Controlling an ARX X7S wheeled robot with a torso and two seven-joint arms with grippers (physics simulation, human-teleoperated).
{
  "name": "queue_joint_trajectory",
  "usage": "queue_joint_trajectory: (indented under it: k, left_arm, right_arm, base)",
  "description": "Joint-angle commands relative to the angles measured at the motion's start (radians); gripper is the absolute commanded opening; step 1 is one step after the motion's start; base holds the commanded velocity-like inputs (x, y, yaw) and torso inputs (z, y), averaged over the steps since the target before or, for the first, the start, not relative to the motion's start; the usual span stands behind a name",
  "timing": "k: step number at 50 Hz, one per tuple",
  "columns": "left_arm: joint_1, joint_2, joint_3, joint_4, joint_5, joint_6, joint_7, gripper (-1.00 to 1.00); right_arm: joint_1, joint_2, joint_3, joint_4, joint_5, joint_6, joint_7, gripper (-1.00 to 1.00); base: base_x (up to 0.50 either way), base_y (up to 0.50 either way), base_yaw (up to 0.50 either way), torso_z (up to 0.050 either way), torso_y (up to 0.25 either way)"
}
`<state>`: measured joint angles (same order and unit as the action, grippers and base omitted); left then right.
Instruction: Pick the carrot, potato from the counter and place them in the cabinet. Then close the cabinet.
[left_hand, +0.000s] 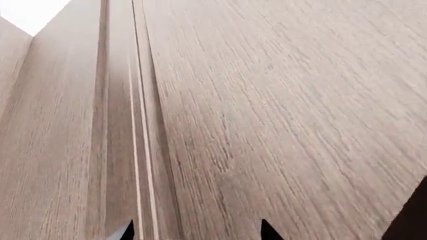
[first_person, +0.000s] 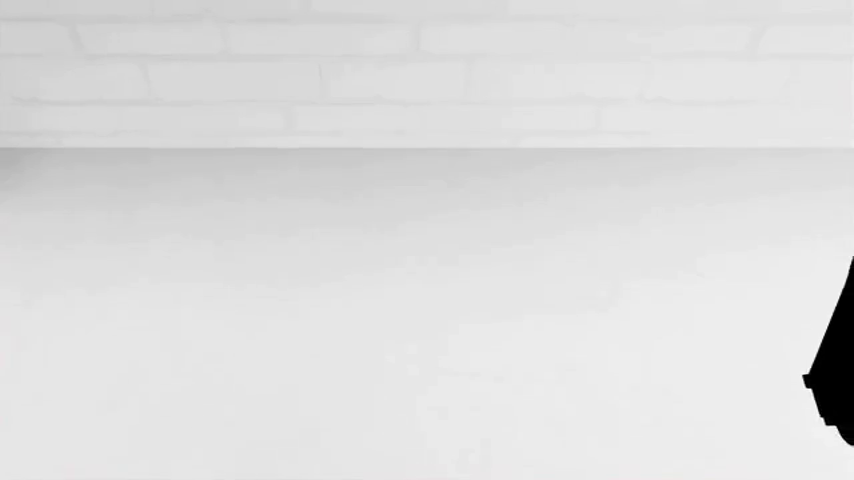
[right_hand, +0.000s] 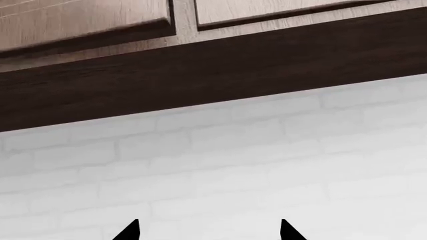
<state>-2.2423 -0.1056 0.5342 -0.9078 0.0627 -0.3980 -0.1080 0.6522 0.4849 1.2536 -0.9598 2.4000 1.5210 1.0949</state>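
Fingers (left_hand: 127, 231) of the left gripper (left_hand: 198, 231) sit parted, empty, facing the wood cabinet (left_hand: 280, 110); right gripper (right_hand: 208, 231) likewise spread before the brick wall (right_hand: 253, 165); white tabletop (first_person: 400, 330) shows a dark arm (first_person: 841, 370) at 3 o'clock.

counter (first_person: 400, 330) plain white | wall (right_hand: 267, 165) white brick | cabinet (left_hand: 280, 110) wood-grain brown

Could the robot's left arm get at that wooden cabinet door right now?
Probably yes. The left end effector points straight at the wooden cabinet door, which fills its camera's view, and nothing shows between them. Whether it touches the door, I can't tell.
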Motion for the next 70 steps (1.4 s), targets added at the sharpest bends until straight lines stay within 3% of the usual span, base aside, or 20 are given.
queue_joint_trajectory:
  k: [1, 10, 16, 41, 47, 52, 55, 61, 70]
  left_arm:
    - [0.072, 0.105, 0.387, -0.263, -0.641, 0.143, 0.092, 1.0]
    - [0.048, 0.105, 0.804, -0.223, -1.043, 0.191, 0.021, 1.0]
    - [0.046, 0.105, 0.937, -0.227, -1.166, 0.214, 0.006, 1.0]
    - [0.104, 0.105, 0.984, -0.207, -1.248, 0.203, 0.094, 1.0]
    - [0.064, 0.104, 0.932, -0.203, -1.344, 0.212, 0.148, 1.0]
    - [0.035, -0.233, 0.782, 0.383, -1.542, 0.121, -0.11, 1.0]
    - [0.035, -0.377, 0.713, 0.599, -1.614, 0.126, -0.19, 1.0]
    - [0.055, -0.57, 0.644, 0.882, -1.671, 0.141, -0.29, 1.0]
    - [0.126, -0.77, 0.585, 1.188, -1.698, 0.197, -0.368, 1.0]
  right_arm:
    - [0.004, -0.027, 0.016, -0.003, -0.031, 0.026, -0.038, 1.0]
    - [-0.011, -0.042, 0.049, -0.005, -0.081, 0.039, -0.107, 1.0]
    - [-0.04, -0.033, 0.084, -0.005, -0.095, 0.028, -0.148, 1.0]
    - [-0.084, -0.015, 0.12, -0.002, -0.122, 0.005, -0.202, 1.0]
    - [-0.072, -0.03, 0.106, -0.002, -0.152, 0.013, -0.222, 1.0]
    - [-0.056, -0.055, 0.079, -0.012, -0.181, 0.018, -0.24, 1.0]
    - [-0.052, -0.065, 0.056, -0.025, -0.188, 0.006, -0.242, 1.0]
    - [-0.032, -0.095, 0.01, -0.04, -0.219, 0.012, -0.251, 1.0]
    - [-0.011, -0.128, -0.03, -0.055, -0.273, 0.024, -0.283, 1.0]
  base:
    - [0.0, 0.0, 0.0, 0.0, 0.0]
    - [0.0, 0.0, 0.0, 0.0, 0.0]
    - [0.0, 0.0, 0.0, 0.0, 0.0]
    - [0.0, 0.0, 0.0, 0.0, 0.0]
    - [0.0, 0.0, 0.0, -0.003, 0.0]
    - [0.0, 0.0, 0.0, 0.0, 0.0]
    - [0.0, 0.0, 0.0, 0.0, 0.0]
    - [0.0, 0.0, 0.0, -0.002, 0.0]
    - [0.0, 0.0, 0.0, 0.0, 0.0]
